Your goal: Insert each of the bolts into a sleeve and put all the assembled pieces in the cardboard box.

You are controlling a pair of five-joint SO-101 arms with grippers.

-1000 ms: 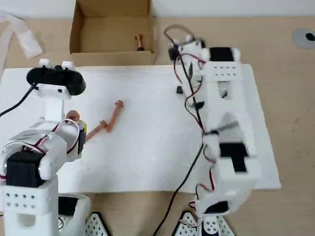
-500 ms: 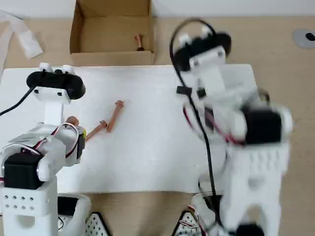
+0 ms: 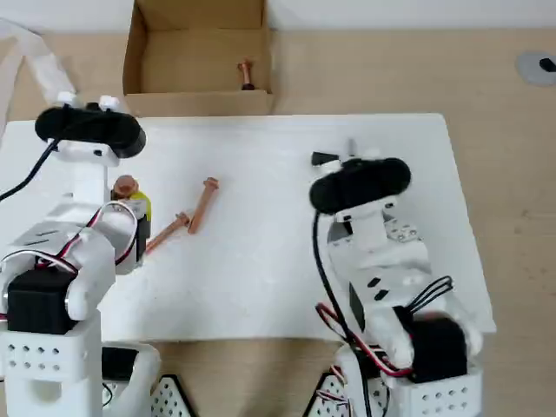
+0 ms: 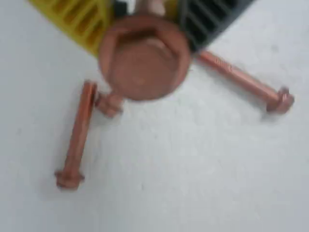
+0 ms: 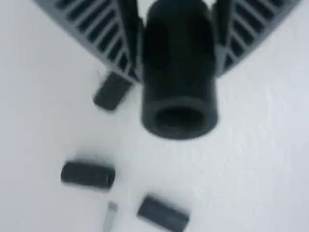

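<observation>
One copper bolt (image 4: 144,58) is clamped by the left claw (image 4: 145,12), a black sleeve (image 5: 179,87) by the right claw (image 5: 178,24).

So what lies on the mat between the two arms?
In the high view, a loose bolt and a second bolt lie close together on the white mat.

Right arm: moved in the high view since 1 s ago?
Yes. The right arm has pulled back from beside the cardboard box, toward its own base at the near side of the table.
</observation>
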